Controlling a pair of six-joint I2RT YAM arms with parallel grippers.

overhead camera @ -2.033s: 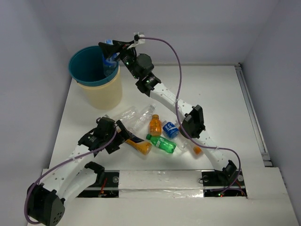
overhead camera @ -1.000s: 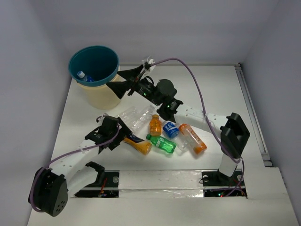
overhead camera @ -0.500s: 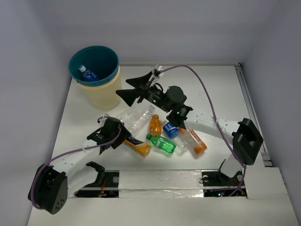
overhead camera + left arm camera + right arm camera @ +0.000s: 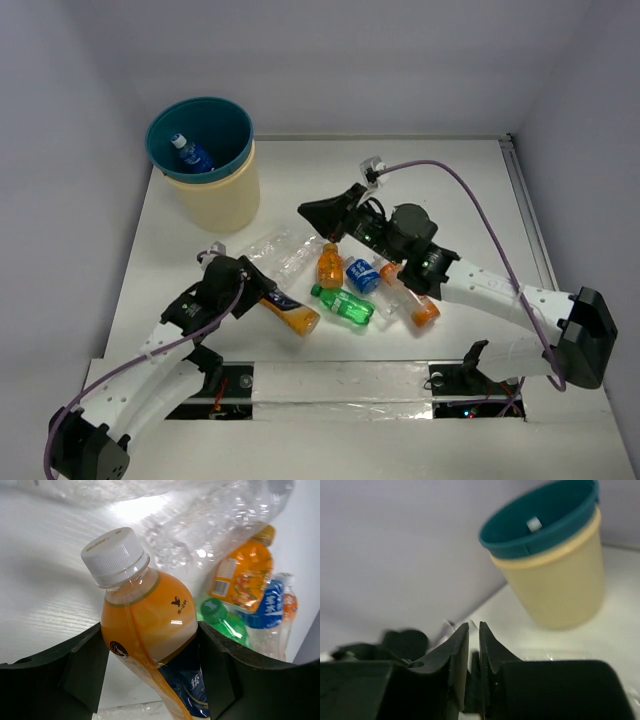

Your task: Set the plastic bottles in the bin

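- The bin (image 4: 215,200) stands at the far left corner of the table (image 4: 450,190), with a blue-labelled bottle (image 4: 190,153) lying inside it.
- The left gripper (image 4: 258,291) pinches the white-capped orange bottle (image 4: 147,625) at its shoulder, near the near edge and left of centre.
- The right gripper (image 4: 305,210) is over the middle of the table, its fingers pressed almost together and holding nothing.
- Between the middle and the near edge lie the crushed clear bottles (image 4: 285,248), the green bottle (image 4: 343,305) and a small orange bottle (image 4: 329,268), clustered together.
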